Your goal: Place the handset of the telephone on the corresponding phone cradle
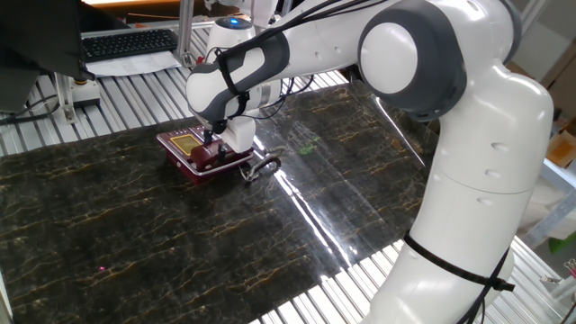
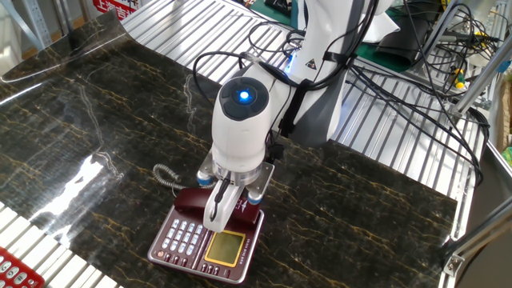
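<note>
Gripper: the gripper (image 2: 222, 210) points straight down over the telephone (image 2: 210, 241), its black fingers (image 2: 214, 213) at the handset (image 2: 194, 200); whether they clamp it or have let go cannot be told from either view.
Handset position: lying across the far edge of the base, at about 12 o'clock from the keypad (image 2: 182, 236), apparently on the phone cradle (image 2: 250, 217); full seating is hidden by the gripper.
Risk, seating: if one end of the handset rests on the rim rather than in the recess, it could rock or slide off when freed.
Risk, cord: the coiled cord (image 2: 165, 177) trails to 10 o'clock on the worktop (image 2: 384, 200); its spring tension might pull a loosely seated handset askew.
Risk, withdrawal: a lift with the fingers not fully parted would likely drag the handset, or the light base, upward.
Handset material: dark maroon glossy plastic, elongated, rounded ends.
Telephone material: dark red flat plastic base, pale key grid, yellowish display (image 2: 225, 247).
Cord texture: thin grey spiral, springy in appearance.
Worktop surface: black marble-patterned sheet with gold veins, highly reflective, probably slick.
Surround: ribbed metal slats (image 2: 400, 144) border the sheet.
</note>
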Controlling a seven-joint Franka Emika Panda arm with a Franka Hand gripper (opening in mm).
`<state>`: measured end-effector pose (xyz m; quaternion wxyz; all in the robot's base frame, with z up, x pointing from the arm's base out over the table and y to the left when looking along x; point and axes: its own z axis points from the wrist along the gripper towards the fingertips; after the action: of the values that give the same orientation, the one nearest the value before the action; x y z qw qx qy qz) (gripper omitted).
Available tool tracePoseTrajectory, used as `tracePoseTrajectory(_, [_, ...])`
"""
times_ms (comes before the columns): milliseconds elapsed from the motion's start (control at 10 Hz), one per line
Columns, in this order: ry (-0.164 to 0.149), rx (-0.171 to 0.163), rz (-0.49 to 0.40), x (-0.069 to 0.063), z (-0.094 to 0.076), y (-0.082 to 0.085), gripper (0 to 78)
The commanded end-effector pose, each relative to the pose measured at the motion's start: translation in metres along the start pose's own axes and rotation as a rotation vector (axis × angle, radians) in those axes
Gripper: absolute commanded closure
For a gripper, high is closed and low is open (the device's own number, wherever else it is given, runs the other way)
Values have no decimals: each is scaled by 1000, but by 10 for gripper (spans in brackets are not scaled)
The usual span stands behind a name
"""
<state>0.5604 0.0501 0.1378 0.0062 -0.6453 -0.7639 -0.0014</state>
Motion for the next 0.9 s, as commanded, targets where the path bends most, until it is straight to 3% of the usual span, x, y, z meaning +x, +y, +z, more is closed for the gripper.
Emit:
tracePoseTrajectory(100, [-1, -3, -6, 0, 0, 1, 764])
tracePoseTrajectory(900, [-6, 0, -21, 0, 1, 2, 764])
